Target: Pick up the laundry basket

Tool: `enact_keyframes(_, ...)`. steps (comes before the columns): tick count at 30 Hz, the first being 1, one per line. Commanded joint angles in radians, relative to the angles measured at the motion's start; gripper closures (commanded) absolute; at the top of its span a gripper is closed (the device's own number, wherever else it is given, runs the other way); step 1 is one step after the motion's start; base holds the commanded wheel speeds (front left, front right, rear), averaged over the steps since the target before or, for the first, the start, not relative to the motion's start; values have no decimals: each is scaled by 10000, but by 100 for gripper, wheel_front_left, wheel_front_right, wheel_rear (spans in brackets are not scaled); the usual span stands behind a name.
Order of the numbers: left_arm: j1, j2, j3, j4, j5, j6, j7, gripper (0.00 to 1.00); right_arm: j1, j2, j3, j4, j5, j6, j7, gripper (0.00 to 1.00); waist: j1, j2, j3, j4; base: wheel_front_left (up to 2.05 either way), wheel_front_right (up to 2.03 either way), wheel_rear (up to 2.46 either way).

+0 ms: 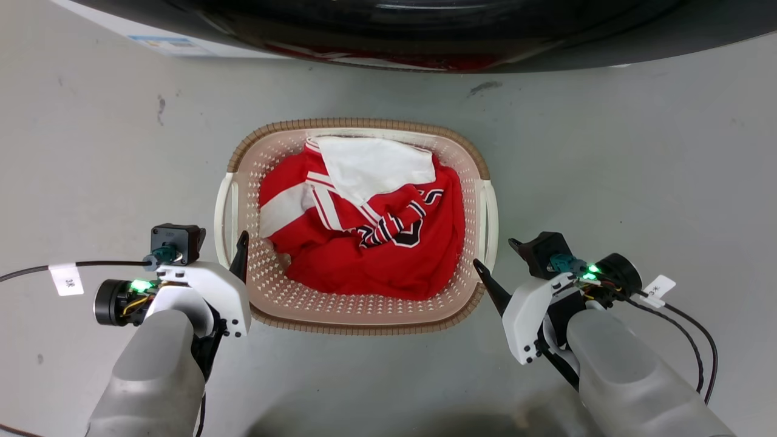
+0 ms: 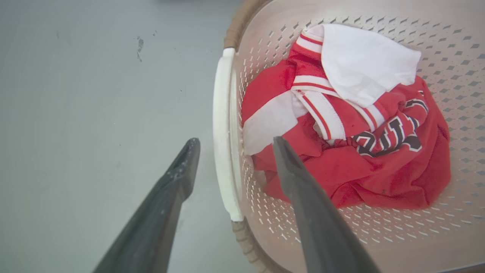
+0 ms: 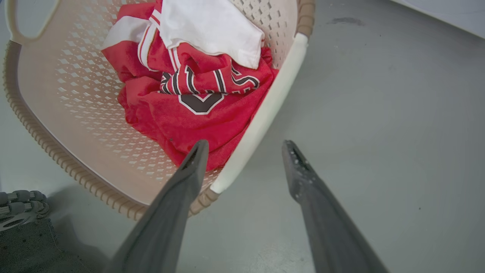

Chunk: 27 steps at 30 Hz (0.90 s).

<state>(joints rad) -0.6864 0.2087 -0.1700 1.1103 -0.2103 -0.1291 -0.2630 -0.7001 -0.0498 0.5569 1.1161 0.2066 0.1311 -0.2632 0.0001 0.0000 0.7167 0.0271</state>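
The laundry basket [image 1: 364,311], cream perforated plastic with a brown woven rim, stands on the grey floor holding red and white clothes [image 1: 376,255]. My left gripper [image 1: 227,244] is open at the basket's left side. In the left wrist view my left gripper [image 2: 235,141] straddles the white left handle [image 2: 221,113], one finger outside and one over the clothes. My right gripper [image 1: 494,252] is open at the right side. In the right wrist view my right gripper [image 3: 245,144] has the white right handle [image 3: 273,94] between its fingers. Neither gripper is closed on a handle.
A washing machine [image 1: 425,24] with a dark round door stands just beyond the basket. Grey floor [image 1: 637,152] lies on both sides. Black cables [image 1: 692,340] trail from both wrists. Part of my base [image 3: 19,212] shows near the basket's front corner.
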Motion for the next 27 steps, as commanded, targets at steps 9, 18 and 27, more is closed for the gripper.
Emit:
enact_keyframes(9,-787,-160,-560,614,-299,-16,-26,0,-774,-13,650,414,595,-7,-25,0,-1,0,739,108,0,0,0)
enact_keyframes(18,-1319,-418,-1057,1104,-549,-17,-26,16,-1158,-12,1206,756,1076,-7,-25,0,-1,0,1089,227,0,0,0)
enact_keyframes(27,-1474,-683,-1701,1405,-1097,-19,-17,100,-1326,87,1977,925,1663,59,-22,100,-1,0,1033,291,0,0,0)
